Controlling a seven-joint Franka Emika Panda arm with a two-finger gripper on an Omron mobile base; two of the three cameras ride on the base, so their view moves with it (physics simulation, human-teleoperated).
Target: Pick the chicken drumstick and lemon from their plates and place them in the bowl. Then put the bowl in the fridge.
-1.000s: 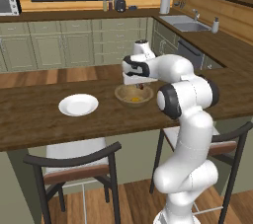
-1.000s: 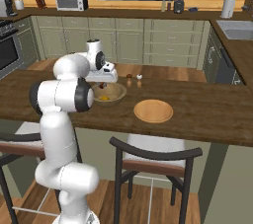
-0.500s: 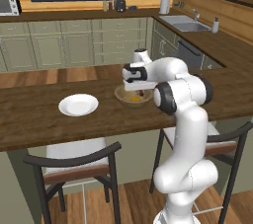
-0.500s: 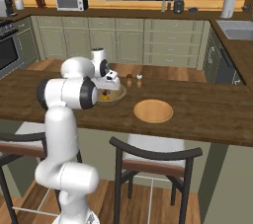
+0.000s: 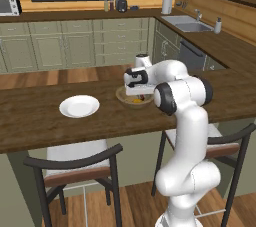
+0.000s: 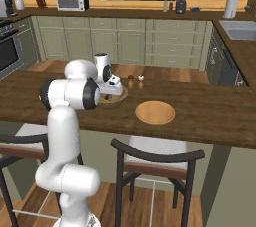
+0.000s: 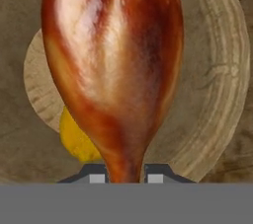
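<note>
In the hand view the reddish-brown chicken drumstick (image 7: 113,65) hangs over the wooden bowl (image 7: 217,85). Its narrow end sits between the two fingertips of my gripper (image 7: 126,176), which is shut on it. The yellow lemon (image 7: 74,136) lies in the bowl, partly hidden behind the drumstick. From the base views my gripper (image 5: 137,90) is low over the bowl (image 5: 122,96) on the wooden counter. The white plate (image 5: 79,106) lies bare to the bowl's left, and the tan wooden plate (image 6: 155,112) lies bare on its other side. The fridge is out of view.
Two small shakers (image 6: 136,78) stand on the counter just behind the bowl. Stools (image 5: 75,166) (image 6: 157,158) are tucked under the counter's near edge. A sink (image 5: 186,21) is in the right-hand counter and green cabinets line the far wall.
The hand has come down a little toward the bowl with the drumstick still in it. The plates and the bowl have stayed put.
</note>
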